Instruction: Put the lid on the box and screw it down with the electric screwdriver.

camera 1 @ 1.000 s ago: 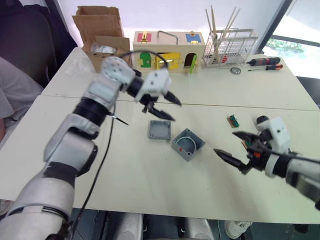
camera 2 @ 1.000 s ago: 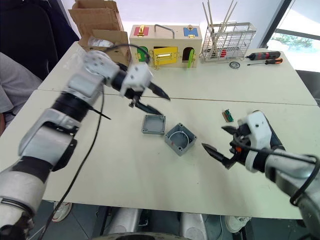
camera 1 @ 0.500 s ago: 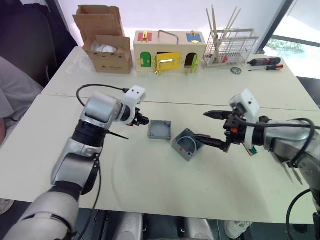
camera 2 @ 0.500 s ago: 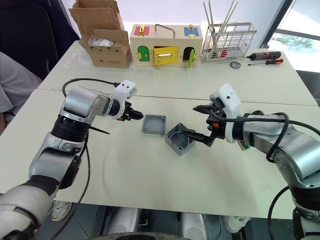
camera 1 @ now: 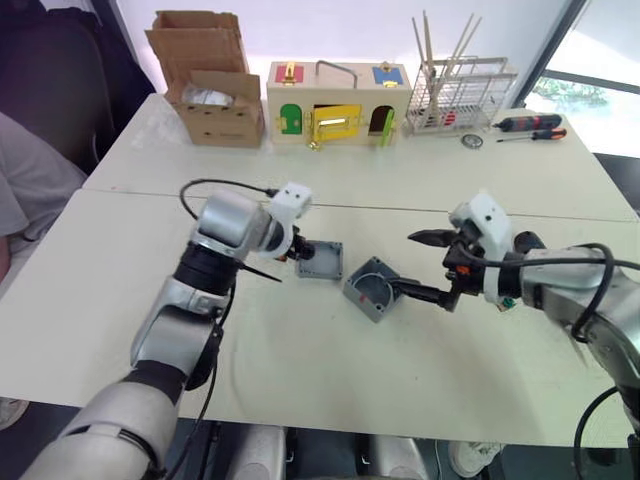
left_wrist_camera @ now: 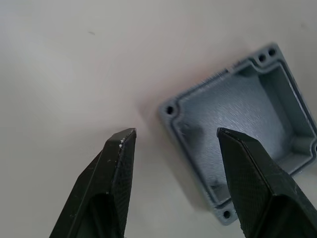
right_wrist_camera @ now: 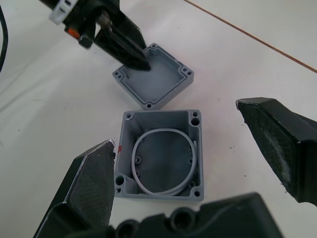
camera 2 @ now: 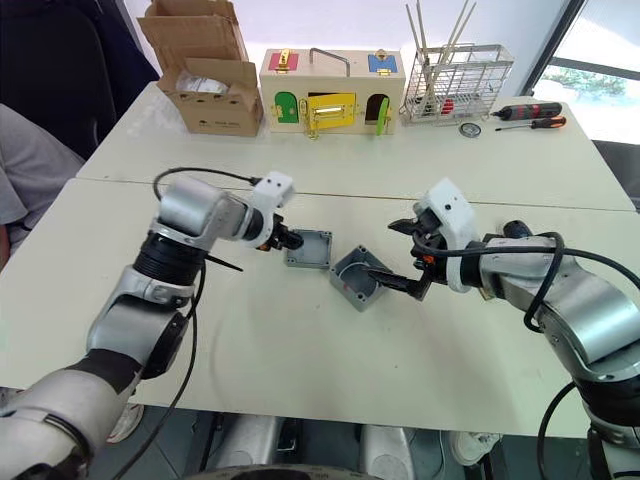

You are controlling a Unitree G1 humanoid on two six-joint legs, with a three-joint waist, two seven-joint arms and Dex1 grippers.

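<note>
From the head camera, the left gripper (camera 1: pixel 303 249) had moved in over the last half second until its tips reached the near edge of the lid (camera 1: pixel 321 259); half a second earlier they had hung a little short of it. The lid lay hollow side up on the white table (camera 1: pixel 300 370), and the box (camera 1: pixel 375 289) sat just beside it, open and tilted on its diagonal. The right gripper (camera 1: pixel 428 268) had settled at the box's right side with its fingers spread wide, one low near the rim and one raised. At the far right of the table lay one slim hand screwdriver and a thick powered driver.

In the left wrist view, the two black fingers (left_wrist_camera: pixel 116 183) stood apart, one on bare table and one over the lid's inner floor, straddling a corner wall without yet pinching it.

In the right wrist view, the box (right_wrist_camera: pixel 161 163) sat between the parted fingers with a white wire loop (right_wrist_camera: pixel 163 161) inside, the lid (right_wrist_camera: pixel 153 79) beyond it, and the left gripper's tips at its wall.

The shift suggested the lid pick-up was about to begin, with the right arm placed to steady the box; no part of the fitting was done.
</note>
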